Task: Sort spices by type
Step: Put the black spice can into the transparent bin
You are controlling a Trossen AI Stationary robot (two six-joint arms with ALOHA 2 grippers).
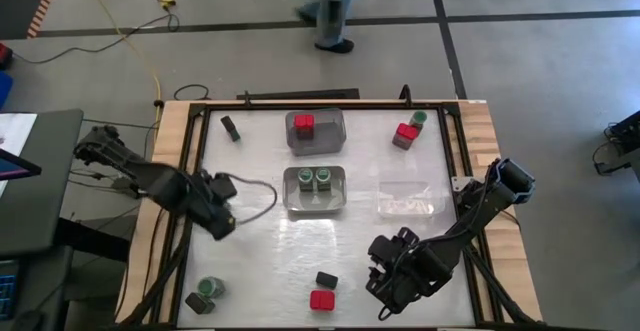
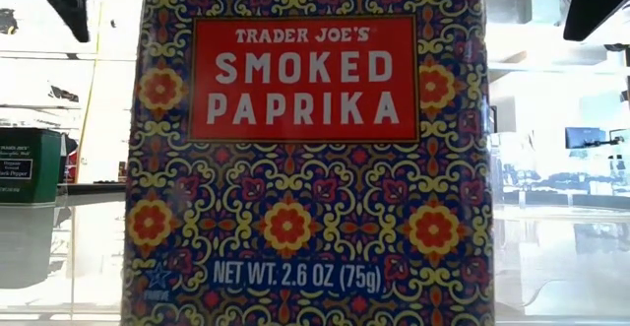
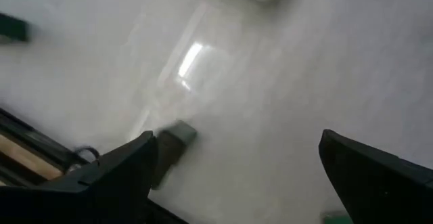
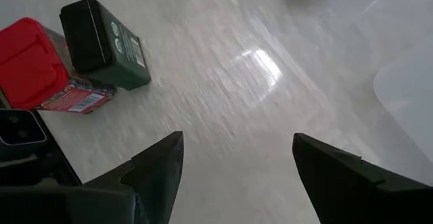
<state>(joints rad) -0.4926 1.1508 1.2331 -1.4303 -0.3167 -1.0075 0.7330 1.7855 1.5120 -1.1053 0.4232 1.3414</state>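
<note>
1. left gripper [image 1: 222, 223] hanging over the bare left-middle of the white table [image 1: 260, 261], fingers [image 3: 122, 176] spread wide with nothing between them.
2. right gripper [image 1: 388, 271] low over the near right part of the table, jaws apart and empty too, just right of the near-edge pair of spices.
3. that near-edge pair: red-topped tin [image 1: 322, 300] at the front edge, dark tin [image 1: 327, 280] just behind it. in the right wrist view the two sit side by side, touching or close to it: red-topped tin [image 4: 40, 65], dark tin [image 4: 101, 45]. dark one standing upright beside the red one.
4. back bin [image 1: 315, 131] holding one red-topped container [image 1: 304, 124].
5. middle bin [image 1: 315, 191] holding two green-lidded jars [image 1: 313, 177] side by side, lids up.
6. clear bin [image 1: 410, 199] on the right, hard to make out anything inside.
7. back right corner: another red-topped one [image 1: 406, 134] with a green-lidded jar [image 1: 418, 119] right behind it.
8. back left: lone dark tin [image 1: 231, 128], long axis running mostly front to back with a slight tilt.
9. front left corner: green-lidded jar [image 1: 209, 288] next to a dark tin [image 1: 197, 303]. probably the same dark tin [image 3: 172, 143] showing blurred by the left wrist's finger, can't say for sure.
10. low view almost totally filled by a smoked paprika tin [image 2: 305, 149] standing upright, label facing the camera, long axis vertical.
11. person [image 1: 330, 11] walking on the floor beyond the table's far edge.
</note>
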